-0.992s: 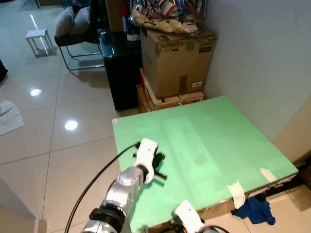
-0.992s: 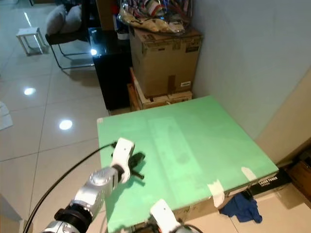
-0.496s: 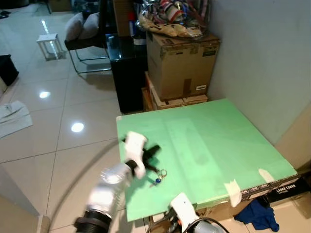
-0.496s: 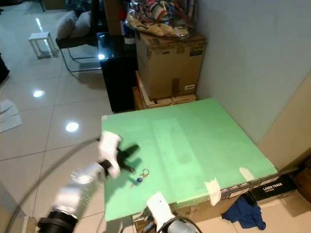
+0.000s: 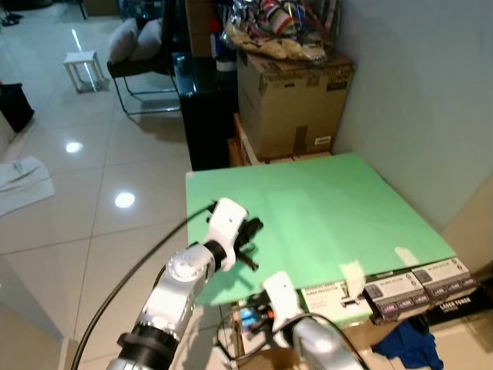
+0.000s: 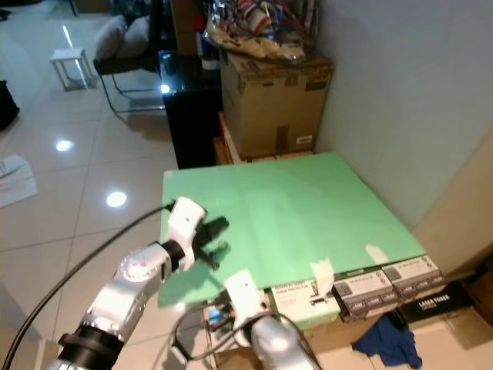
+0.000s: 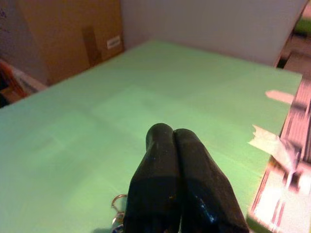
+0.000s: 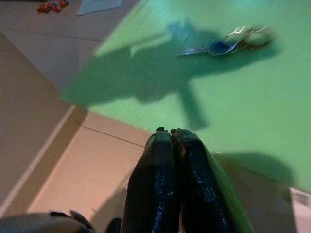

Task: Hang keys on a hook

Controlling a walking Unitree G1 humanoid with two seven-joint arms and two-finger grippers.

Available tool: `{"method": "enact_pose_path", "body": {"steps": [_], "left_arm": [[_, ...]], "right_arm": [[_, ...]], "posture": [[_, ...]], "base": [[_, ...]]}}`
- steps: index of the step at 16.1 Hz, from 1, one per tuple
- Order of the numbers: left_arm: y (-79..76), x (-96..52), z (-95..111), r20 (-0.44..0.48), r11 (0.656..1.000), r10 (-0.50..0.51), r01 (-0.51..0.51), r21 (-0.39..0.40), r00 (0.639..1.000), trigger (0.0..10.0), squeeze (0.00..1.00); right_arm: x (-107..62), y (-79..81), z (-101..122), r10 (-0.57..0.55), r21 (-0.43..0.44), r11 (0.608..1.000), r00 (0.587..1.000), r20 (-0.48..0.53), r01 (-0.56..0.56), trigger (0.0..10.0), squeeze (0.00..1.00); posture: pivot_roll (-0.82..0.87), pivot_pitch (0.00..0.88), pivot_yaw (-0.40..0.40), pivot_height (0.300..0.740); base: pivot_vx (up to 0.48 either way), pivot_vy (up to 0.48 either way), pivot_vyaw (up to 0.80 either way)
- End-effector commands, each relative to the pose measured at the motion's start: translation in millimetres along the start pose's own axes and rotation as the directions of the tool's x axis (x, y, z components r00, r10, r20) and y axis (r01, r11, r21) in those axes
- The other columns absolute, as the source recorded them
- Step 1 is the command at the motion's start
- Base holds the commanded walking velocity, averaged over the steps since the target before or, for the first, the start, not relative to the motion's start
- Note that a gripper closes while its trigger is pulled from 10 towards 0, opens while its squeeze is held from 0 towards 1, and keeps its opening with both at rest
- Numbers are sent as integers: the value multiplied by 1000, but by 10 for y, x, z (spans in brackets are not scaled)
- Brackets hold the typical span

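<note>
The left gripper (image 5: 248,240) hovers over the keys (image 8: 228,43) with its fingers (image 7: 175,184) pressed together, grasping nothing; the keys lie flat on the green table (image 5: 323,208) just below them. The right gripper (image 8: 172,141), also clenched empty, hangs off the table's near edge, farther away.

keys (image 7: 118,205) mostly behind the left tool (image 7: 173,132)

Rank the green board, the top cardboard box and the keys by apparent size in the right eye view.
1. green board, largest.
2. top cardboard box, though it stands farther from the camera, so its true size is unsure.
3. keys, tiny beside the left gripper.
</note>
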State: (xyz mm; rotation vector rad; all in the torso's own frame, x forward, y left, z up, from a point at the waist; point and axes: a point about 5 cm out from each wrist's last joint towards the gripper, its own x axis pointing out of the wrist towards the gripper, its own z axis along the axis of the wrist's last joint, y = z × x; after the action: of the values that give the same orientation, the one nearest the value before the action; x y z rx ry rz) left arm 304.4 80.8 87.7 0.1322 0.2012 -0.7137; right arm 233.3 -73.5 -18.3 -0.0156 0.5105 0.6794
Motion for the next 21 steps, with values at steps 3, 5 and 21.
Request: {"method": "enact_pose_path", "body": {"steps": [3,5,21], "left_arm": [[-2,-80,-235,-108,1000,4,-2,26,994,10000,0],[-38,-103,-297,-129,1000,-13,16,20,992,10000,0],[7,17,-157,34,968,237,-233,-93,971,10000,1000]], "right_arm": [[-171,-175,-129,-14,26,1000,999,-35,15,10000,0],[-356,-362,-229,-43,67,997,999,-30,45,10000,0],[-925,-741,693,-509,99,854,778,369,511,10000,1000]], "posture": [[-175,0,34,740],[-176,0,37,740],[-202,0,52,740]], "base": [[0,0,0],[0,0,0],[0,0,0]]}}
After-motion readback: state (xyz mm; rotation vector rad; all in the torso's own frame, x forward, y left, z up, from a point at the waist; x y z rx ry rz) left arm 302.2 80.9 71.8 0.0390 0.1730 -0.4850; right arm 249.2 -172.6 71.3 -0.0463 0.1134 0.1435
